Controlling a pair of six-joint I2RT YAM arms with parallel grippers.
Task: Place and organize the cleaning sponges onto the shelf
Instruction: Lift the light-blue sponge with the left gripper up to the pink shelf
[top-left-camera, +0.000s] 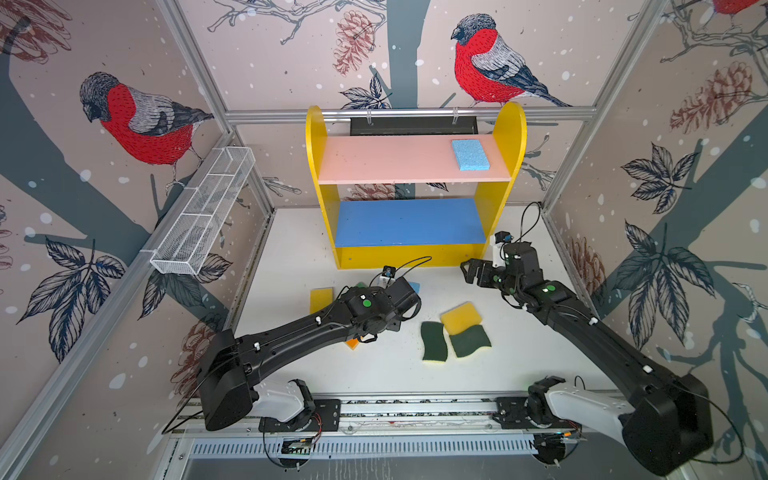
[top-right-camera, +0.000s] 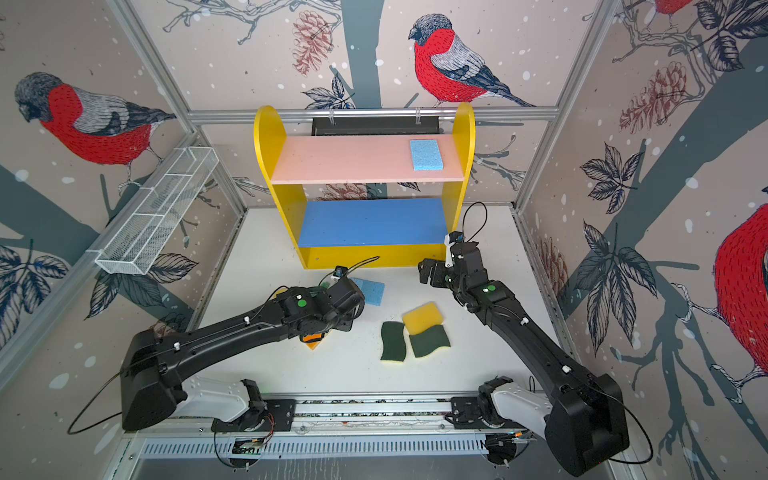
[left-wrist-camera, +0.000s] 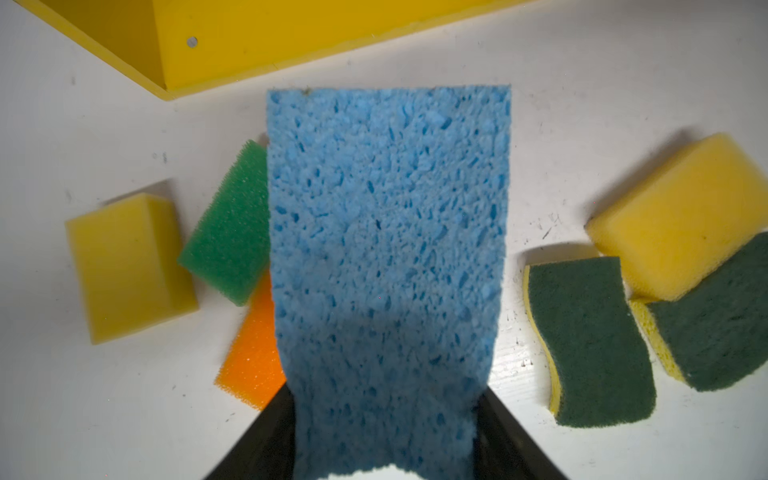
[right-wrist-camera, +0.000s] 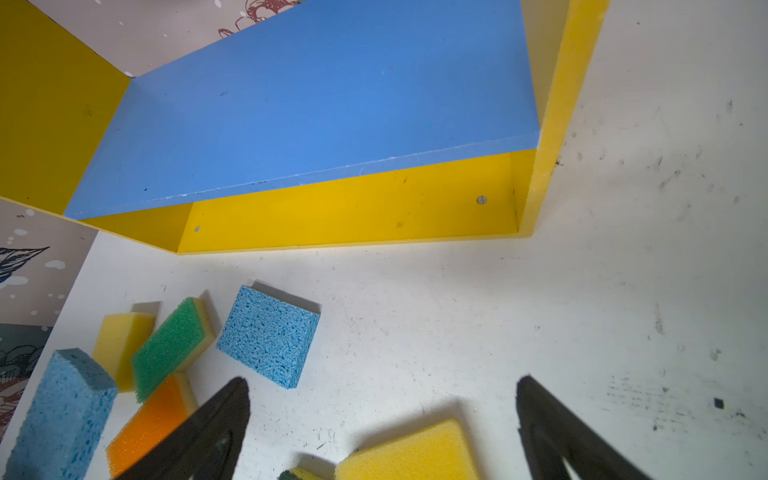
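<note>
Blue sponge (left-wrist-camera: 386, 249) (midair) over orange-topped sponge (left-wrist-camera: 253, 365)

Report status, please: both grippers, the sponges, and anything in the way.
Left gripper jaws shut on light-blue sponge. Right gripper jaws open, empty, near shelf front. Another blue sponge on pink board; seven on table. Nothing blocks shelf.

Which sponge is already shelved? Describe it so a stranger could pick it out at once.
Start at the shelf with tall yellow sides, standing at the back of the white table. On its pink top board, at the right end, a flat light-blue sponge lies. It is the only sponge on the shelf; every other sponge is off it, lower down.
</note>
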